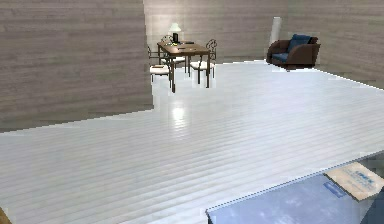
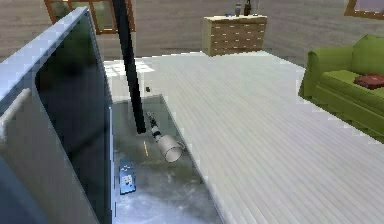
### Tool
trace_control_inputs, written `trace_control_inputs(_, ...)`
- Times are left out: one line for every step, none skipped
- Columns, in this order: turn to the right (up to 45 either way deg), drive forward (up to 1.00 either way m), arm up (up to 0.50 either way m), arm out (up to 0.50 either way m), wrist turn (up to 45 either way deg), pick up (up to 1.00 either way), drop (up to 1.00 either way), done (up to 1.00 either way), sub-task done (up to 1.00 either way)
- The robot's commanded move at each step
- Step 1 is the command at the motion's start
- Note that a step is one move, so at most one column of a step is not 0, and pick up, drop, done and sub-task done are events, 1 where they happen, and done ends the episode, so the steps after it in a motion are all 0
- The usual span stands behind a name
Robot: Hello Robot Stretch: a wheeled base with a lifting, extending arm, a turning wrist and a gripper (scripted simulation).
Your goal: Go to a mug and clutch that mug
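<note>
Pale plank floor (image 1: 180, 120) runs to a dining table (image 1: 182, 50) w/ chairs. Nearer, a grey surface (image 2: 165, 200) beside a big TV (image 2: 70, 110). The arm (image 2: 126, 60) reaches over it, pincer (image 2: 158, 132) next to a pale cylinder (image 2: 172, 151), mug-shaped, at the surface's edge. Can't tell whether the pincer grips anything. Small blue item (image 2: 127, 180) lies near; green sofa (image 2: 350, 80) well apart.

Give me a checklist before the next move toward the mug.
1. Target is a mug: cannot tell; a pale cylinder lies on the grey stand.
2. Target upright: not ok; it seems to lie on its side.
3. Space around it: not ok; a dark thing sits right beside it, and the TV stands close.
4. Clear of the blue thing: ok.
5. Bare floor by the stand: ok.
</note>
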Motion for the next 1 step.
trace_control_inputs(0.0, 0.00, 0.32, 0.00, 0.0, 0.00, 0.00, 0.00, 0.00)
